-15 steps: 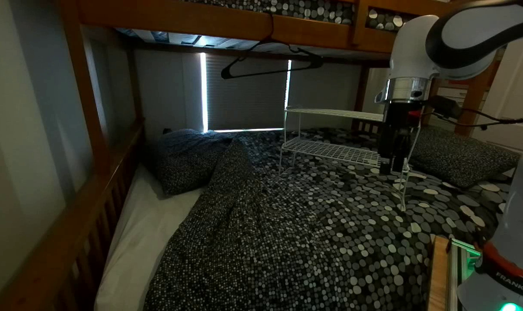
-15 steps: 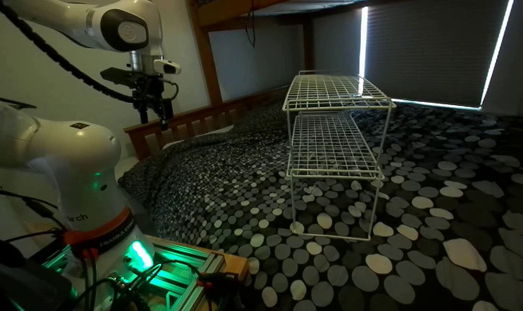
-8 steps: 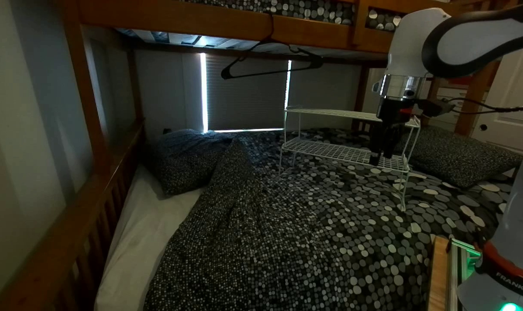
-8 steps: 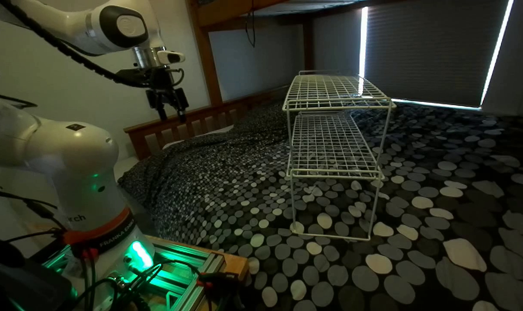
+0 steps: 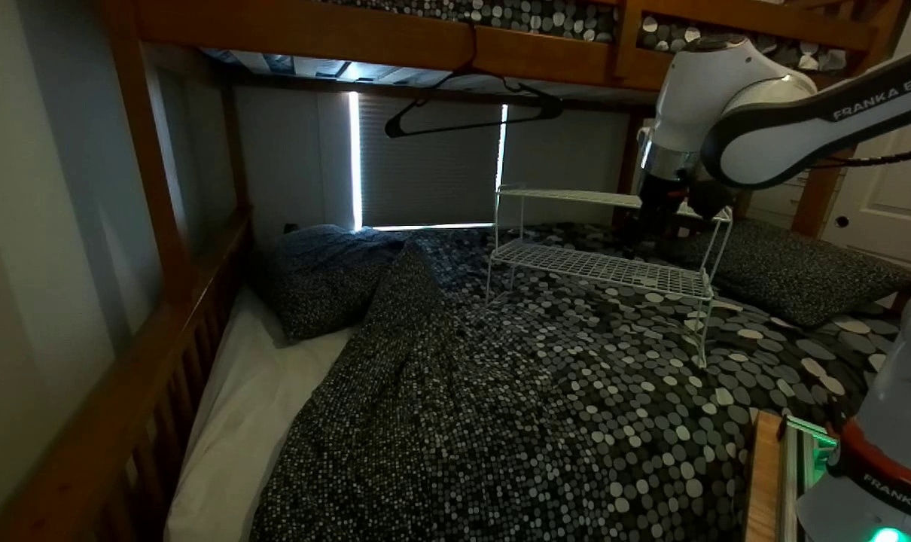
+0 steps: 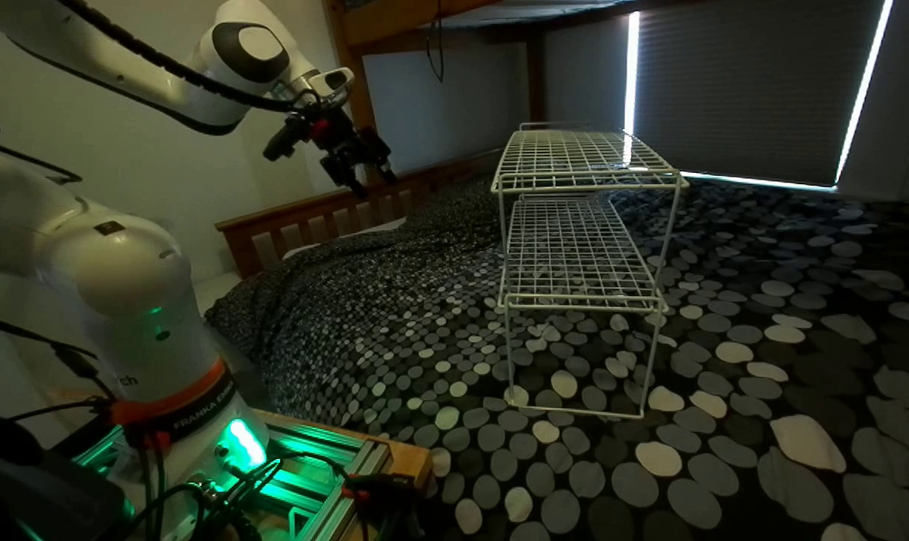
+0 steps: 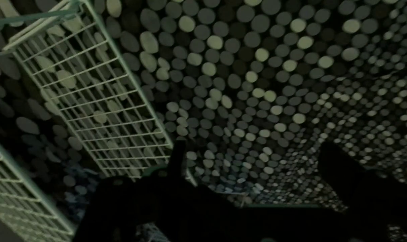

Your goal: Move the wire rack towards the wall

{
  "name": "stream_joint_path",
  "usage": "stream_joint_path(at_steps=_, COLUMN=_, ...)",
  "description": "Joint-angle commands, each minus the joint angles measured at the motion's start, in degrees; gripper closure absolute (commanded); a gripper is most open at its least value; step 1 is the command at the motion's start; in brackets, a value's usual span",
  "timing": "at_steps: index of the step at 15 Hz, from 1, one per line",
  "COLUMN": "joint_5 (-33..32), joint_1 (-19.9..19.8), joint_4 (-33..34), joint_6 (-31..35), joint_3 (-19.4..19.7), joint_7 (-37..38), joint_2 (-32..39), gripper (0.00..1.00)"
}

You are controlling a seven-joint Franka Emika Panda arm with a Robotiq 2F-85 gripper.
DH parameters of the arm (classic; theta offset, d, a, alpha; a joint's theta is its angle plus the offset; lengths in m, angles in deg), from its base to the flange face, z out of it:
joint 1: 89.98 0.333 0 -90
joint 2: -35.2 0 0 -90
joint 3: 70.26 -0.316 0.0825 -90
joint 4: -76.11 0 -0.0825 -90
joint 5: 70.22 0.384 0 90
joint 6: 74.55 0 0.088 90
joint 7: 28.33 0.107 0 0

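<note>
In wrist view, the dark hand (image 7: 253, 144) partly hides the wire rack (image 7: 139, 89).

A black hanger (image 5: 474, 84) hangs by the wooden upper-bunk rail (image 5: 312, 30), before a lowered blind (image 5: 429, 173) (bright at its edges). A dark speckled pillow (image 5: 320, 278) rests partly on a white sheet (image 5: 256, 399).

In an exterior view the wire rack (image 5: 602, 269) is standing upright on the dotted duvet (image 5: 501, 421). Below the white robot arm (image 5: 772, 150), the dark end effector (image 5: 644, 230) is partly hiding the rack's flat top near its right end. A black hanger (image 5: 476, 126) is hanging from the wooden bunk rail (image 5: 290, 34) and a window blind (image 5: 429, 169) is showing bright edges.
</note>
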Motion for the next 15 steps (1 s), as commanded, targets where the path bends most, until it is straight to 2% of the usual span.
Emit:
stream_joint_path(at_steps=1, joint_5=-12.53, joint_1=-7.43, joint_4=2.85, joint_6=5.03, joint_3=-4.07, joint_7=8.62, joint_2=4.58, gripper=0.0)
stream_joint_path(at_steps=4, joint_5=-25.6, joint_1=-11.59, joint_4=6.54, joint_6=3.57, joint_3=-5.61, joint_7=17.36, joint_2=7.7, gripper=0.0)
stream_joint_path(at_steps=7, joint_5=-40.16, joint_1=-12.12, joint_4=9.75, joint_6=-0.45, joint_3=-4.91, joint_7=28.17, joint_2=11.47, gripper=0.0)
stream_joint_path(at_steps=11, joint_5=-56.09, joint_1=-7.02, joint_4=13.01, joint_6=-14.23, joint_3=-1.4, joint_7=40.01, joint_2=18.34, gripper=0.0)
stream_joint_path(at_steps=15, joint_5=-64.63, joint_1=-0.76, joint_4=14.29, joint_6=-31.52, joint_3=2.23, joint_7=45.53, joint_2=27.15, gripper=0.0)
